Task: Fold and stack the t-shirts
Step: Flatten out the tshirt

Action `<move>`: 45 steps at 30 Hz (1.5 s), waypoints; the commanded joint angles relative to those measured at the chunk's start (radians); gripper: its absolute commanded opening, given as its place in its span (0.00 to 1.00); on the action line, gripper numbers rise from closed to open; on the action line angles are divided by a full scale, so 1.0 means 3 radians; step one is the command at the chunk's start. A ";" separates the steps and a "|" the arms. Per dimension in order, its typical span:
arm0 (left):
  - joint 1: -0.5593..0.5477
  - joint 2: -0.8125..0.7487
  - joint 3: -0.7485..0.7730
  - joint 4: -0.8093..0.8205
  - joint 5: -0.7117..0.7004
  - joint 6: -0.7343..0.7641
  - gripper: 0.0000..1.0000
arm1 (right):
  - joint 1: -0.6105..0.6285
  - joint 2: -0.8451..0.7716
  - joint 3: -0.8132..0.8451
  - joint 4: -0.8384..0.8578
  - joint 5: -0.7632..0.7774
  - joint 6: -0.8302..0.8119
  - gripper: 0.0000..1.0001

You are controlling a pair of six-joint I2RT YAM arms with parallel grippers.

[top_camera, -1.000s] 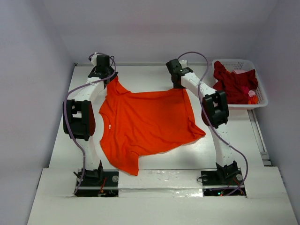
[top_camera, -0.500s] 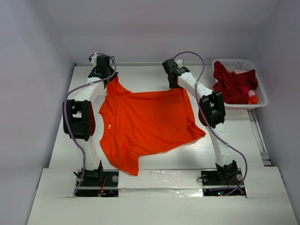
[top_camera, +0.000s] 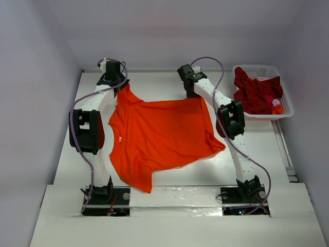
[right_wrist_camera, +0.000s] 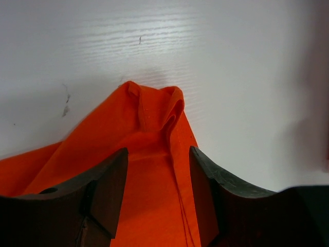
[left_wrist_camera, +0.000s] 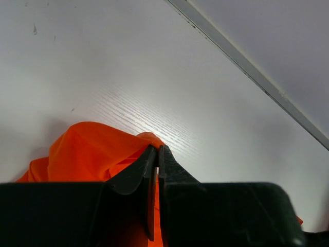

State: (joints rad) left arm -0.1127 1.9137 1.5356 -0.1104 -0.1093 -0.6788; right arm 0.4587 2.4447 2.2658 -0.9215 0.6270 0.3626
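Orange t-shirt [top_camera: 164, 134]: left fingers [left_wrist_camera: 144, 170] pinch 1 corner, right fingers [right_wrist_camera: 108, 180] gape astride another; crimson t-shirt [top_camera: 254, 92] fills basket [top_camera: 267, 117].

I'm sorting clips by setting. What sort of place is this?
Likely a robot lab cell, not a home: a white table boxed in by plain walls, left arm and right arm bolted at its edge, an orange shirt spread out.

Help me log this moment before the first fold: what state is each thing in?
orange t-shirt: unfolded, spread on the table, one far corner pinched.
left tool: shut on the orange t-shirt's far corner.
right tool: open, fingers either side of the other far corner, not gripping.
dark red t-shirt: crumpled in the basket.
white basket: upright at the table's far right, holding cloth.
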 commanded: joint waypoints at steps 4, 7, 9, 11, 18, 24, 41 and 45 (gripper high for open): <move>-0.0018 -0.0248 0.0081 0.0000 0.0006 0.0008 0.00 | 0.0000 0.0053 0.0306 -0.0308 -0.0213 0.0059 0.57; -0.0018 -0.0253 0.0087 -0.0015 0.0001 0.0013 0.00 | 0.0000 0.0032 0.0296 -0.0349 -0.0208 0.0100 0.55; -0.0018 -0.0263 0.0081 -0.0015 0.0001 0.0008 0.00 | 0.0000 0.0007 0.0281 -0.0339 -0.0167 0.0126 0.54; -0.0018 -0.0268 0.0087 -0.0020 -0.0004 0.0013 0.00 | 0.0000 -0.0009 0.0276 -0.0314 -0.0152 0.0131 0.53; -0.0018 -0.0304 0.0081 -0.0036 -0.0004 0.0018 0.00 | -0.0036 0.0048 0.0333 -0.0457 -0.0581 0.0325 0.53; -0.0018 -0.0330 0.0081 -0.0056 0.0006 0.0018 0.00 | -0.0169 -0.0029 0.0414 -0.0421 -0.1307 0.0718 0.53; -0.0018 -0.0386 0.0102 -0.0092 0.0032 -0.0013 0.00 | -0.0297 0.0165 0.0598 -0.0528 -0.1481 0.1404 0.50; -0.0018 -0.0371 0.0132 -0.0112 0.0052 -0.0033 0.00 | -0.0327 0.0114 0.0470 -0.0477 -0.1792 0.1695 0.50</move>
State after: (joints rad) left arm -0.1127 1.8652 1.5360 -0.1471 -0.1009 -0.6804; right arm 0.3702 2.4809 2.4145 -1.0626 0.1715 0.7830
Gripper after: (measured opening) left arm 0.006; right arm 0.502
